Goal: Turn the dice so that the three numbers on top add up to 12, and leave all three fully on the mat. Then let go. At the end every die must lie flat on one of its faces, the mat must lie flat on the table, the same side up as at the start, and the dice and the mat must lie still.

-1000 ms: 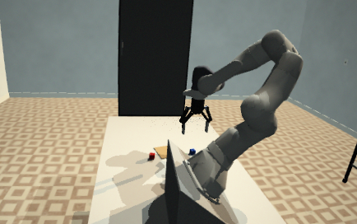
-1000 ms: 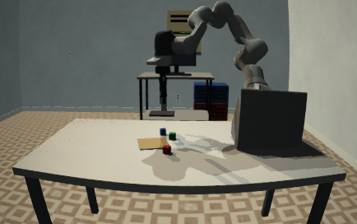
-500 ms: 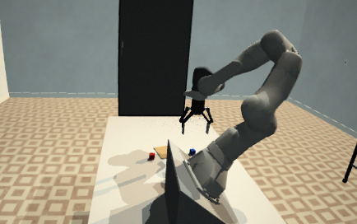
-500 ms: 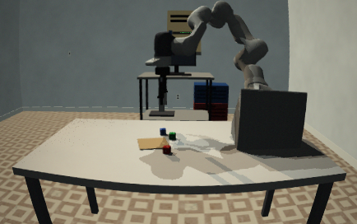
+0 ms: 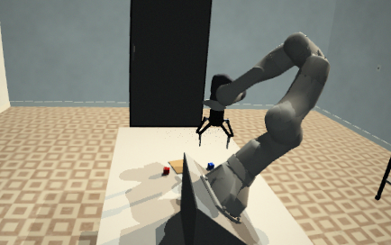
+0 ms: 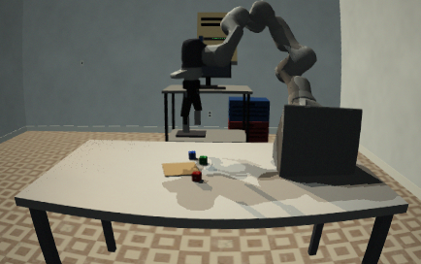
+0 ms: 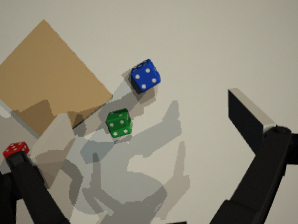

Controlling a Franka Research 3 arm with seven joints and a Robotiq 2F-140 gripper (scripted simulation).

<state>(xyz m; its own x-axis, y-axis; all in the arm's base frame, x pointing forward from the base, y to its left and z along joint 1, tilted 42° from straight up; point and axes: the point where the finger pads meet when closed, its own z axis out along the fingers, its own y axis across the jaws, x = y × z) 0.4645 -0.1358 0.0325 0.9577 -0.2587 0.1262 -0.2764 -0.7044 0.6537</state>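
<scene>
Dice point(image 7: 145, 76) below the wide-open tool point(image 5: 213, 140) point(image 6: 191, 123) point(image 7: 148, 114), off the mat point(image 5: 177, 166) point(image 6: 178, 169) point(image 7: 52, 75).
Descending fingers could knock the red die point(image 5: 167, 170) point(image 6: 196, 177) point(image 7: 15, 149), perhaps partly hidden.

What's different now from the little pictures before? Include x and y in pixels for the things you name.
The gripper point(image 5: 213, 145) point(image 6: 191, 125) point(image 7: 148, 114) seems to have turned a little: from the exterior, its fingers now show side by side, where they nearly lined up before. I can't tell which way it turned. Nothing was grabbed or let go. The red die point(image 5: 166, 170) point(image 6: 196, 177) point(image 7: 15, 149), green die point(image 6: 203, 160) point(image 7: 119, 123), blue die point(image 5: 211, 166) point(image 6: 192, 155) point(image 7: 145, 76) and mat point(image 5: 177, 167) point(image 6: 178, 169) point(image 7: 50, 75) stayed put.
</scene>
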